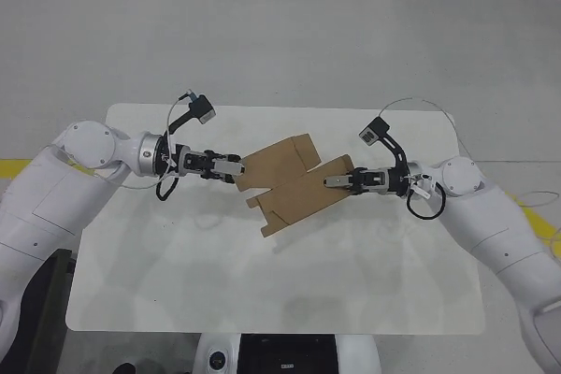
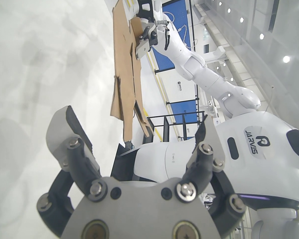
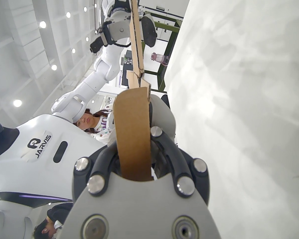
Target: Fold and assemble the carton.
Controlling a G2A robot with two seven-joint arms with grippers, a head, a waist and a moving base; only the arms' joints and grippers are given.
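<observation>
Cardboard of a plain brown makes up the carton (image 1: 290, 182), which is held flat and unassembled over the middle of the white table (image 1: 262, 290), between the two arms. One flap at its right end is clamped by the right gripper (image 1: 335, 181). This hold is judged to serve as an anchor, so that the blank is kept off the tabletop and can be worked from the other end. The left gripper (image 1: 236, 166) is placed just beside the carton's opposite edge, spread wide with nothing in it. That position is judged to be a readiness to take the edge for a first fold.

The carton's outline, its notched flaps and the shadow beneath it are given by the top view, but neither claw's state can be judged there. The grasp is settled by the right wrist view, where the carton (image 3: 132, 135) is seen running down between the fingers (image 3: 164, 118). The emptiness of the left claw is settled by the left wrist view, where the pads (image 2: 74, 125) stand far apart and the carton (image 2: 124, 75) is seen edge-on beyond them, its layers parted a little.
</observation>
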